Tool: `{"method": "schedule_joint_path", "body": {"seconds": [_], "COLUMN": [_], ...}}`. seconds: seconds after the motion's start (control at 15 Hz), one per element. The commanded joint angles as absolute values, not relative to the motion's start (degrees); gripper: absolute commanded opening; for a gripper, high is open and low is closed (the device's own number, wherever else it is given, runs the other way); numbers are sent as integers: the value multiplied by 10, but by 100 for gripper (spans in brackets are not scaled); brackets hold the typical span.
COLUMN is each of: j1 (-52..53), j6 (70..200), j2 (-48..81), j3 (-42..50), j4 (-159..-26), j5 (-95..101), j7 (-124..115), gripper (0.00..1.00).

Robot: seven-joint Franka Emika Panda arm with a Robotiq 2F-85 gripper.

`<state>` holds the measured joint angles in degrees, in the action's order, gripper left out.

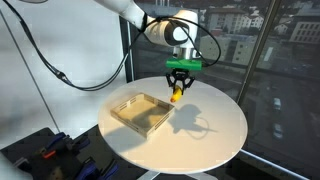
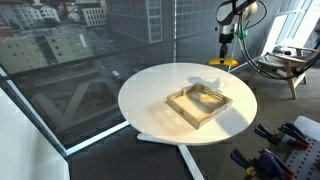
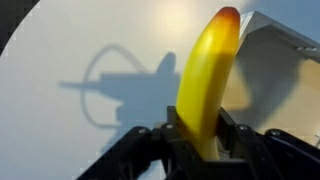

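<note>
My gripper (image 1: 177, 84) is shut on a yellow banana (image 1: 176, 94) and holds it in the air above the round white table (image 1: 215, 125), just beyond the far corner of a shallow wooden tray (image 1: 140, 112). In the wrist view the banana (image 3: 208, 75) stands between the black fingers (image 3: 200, 135), its orange-red tip pointing away, with the tray's corner (image 3: 285, 45) at the right. In an exterior view the gripper (image 2: 226, 40) hangs over the table's far edge, beyond the tray (image 2: 200, 105). The tray looks empty.
The table (image 2: 150, 100) stands beside large windows with city buildings outside. Black cables (image 1: 50, 60) hang from the arm. Clamps and tools lie on a dark bench (image 1: 45, 155). A chair or stand (image 2: 290, 65) is behind the table. The arm's shadow (image 3: 120, 90) falls on the tabletop.
</note>
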<state>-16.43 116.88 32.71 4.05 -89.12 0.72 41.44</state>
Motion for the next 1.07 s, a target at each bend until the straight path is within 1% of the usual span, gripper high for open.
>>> {"method": "schedule_joint_path", "body": {"seconds": [0.0,0.6,1.0], "j1": [-160,-142,-136], "j6": [1171,1183,1189], "j2": [285,232,209], "j3": [34,34,35], "j4": [-939,-1034,-1069], "j5": [20,42,45], "j7": [430,446,448], "gripper": [16,16,16]}}
